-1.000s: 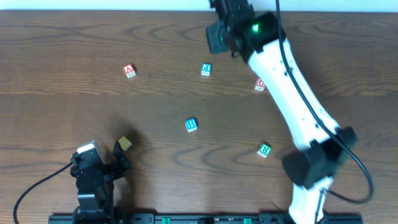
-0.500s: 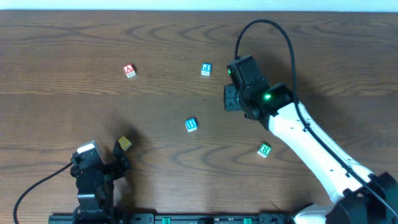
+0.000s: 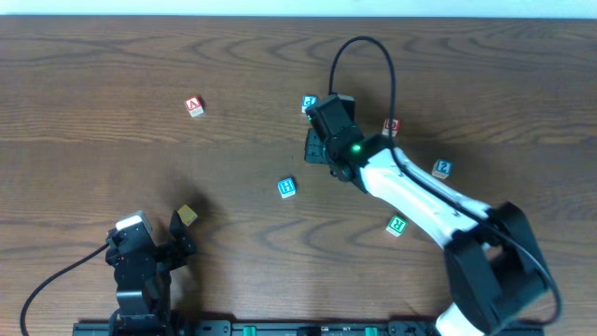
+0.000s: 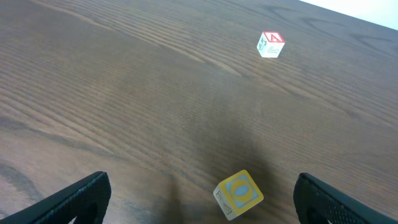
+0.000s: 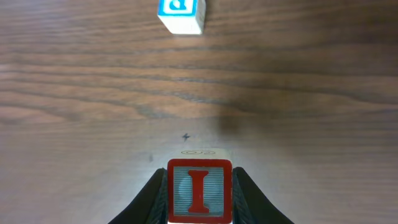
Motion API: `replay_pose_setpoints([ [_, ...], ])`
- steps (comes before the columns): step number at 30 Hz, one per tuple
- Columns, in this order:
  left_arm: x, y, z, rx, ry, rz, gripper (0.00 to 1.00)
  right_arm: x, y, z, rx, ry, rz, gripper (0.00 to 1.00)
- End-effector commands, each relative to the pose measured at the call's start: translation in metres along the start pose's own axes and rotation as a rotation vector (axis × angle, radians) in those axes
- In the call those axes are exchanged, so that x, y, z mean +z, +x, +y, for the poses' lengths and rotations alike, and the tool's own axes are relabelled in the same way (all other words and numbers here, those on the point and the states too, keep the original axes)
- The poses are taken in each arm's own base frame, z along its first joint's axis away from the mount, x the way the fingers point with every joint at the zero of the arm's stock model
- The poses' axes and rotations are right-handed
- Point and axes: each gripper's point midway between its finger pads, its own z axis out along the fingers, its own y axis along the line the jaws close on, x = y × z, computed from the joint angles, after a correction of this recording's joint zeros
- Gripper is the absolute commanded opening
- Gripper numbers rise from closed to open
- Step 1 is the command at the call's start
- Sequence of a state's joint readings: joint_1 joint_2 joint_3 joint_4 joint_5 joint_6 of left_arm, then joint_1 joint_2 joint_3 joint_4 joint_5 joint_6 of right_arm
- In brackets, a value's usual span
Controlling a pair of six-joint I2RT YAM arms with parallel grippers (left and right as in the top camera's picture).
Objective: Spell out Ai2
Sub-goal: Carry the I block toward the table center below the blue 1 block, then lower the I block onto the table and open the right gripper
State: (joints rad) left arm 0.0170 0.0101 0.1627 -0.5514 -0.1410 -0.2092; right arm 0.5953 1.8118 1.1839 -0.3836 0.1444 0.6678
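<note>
Right wrist view: right fingers [image 5: 157, 194] grip the red I cube [image 5: 199, 190], so set it down flat on the table.

The I cube [image 5: 199, 190] reads I; the A cube [image 4: 271, 44] reads A.

Robot lab bench.
A left arm [image 3: 138, 266] and right arm [image 3: 410, 191] stand at a wood-grain table [image 3: 93, 56]; a black cable [image 3: 364, 39] loops over the right; a green-fitted rail [image 3: 308, 329] lines the near edge.
</note>
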Motion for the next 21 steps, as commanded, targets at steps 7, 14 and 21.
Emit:
replay_pose_setpoints([
  [7,0.002,0.004,0.002,-0.007,-0.011,0.004,0.95,0.034,0.005,0.024,-0.118,-0.028,0.02,0.02],
  [14,0.002,0.004,0.002,-0.007,-0.011,0.004,0.95,0.039,0.005,0.034,-0.146,-0.034,0.02,0.02],
  [21,0.002,0.004,0.002,-0.007,-0.011,0.004,0.95,0.04,0.005,0.031,-0.157,0.007,0.001,0.02],
])
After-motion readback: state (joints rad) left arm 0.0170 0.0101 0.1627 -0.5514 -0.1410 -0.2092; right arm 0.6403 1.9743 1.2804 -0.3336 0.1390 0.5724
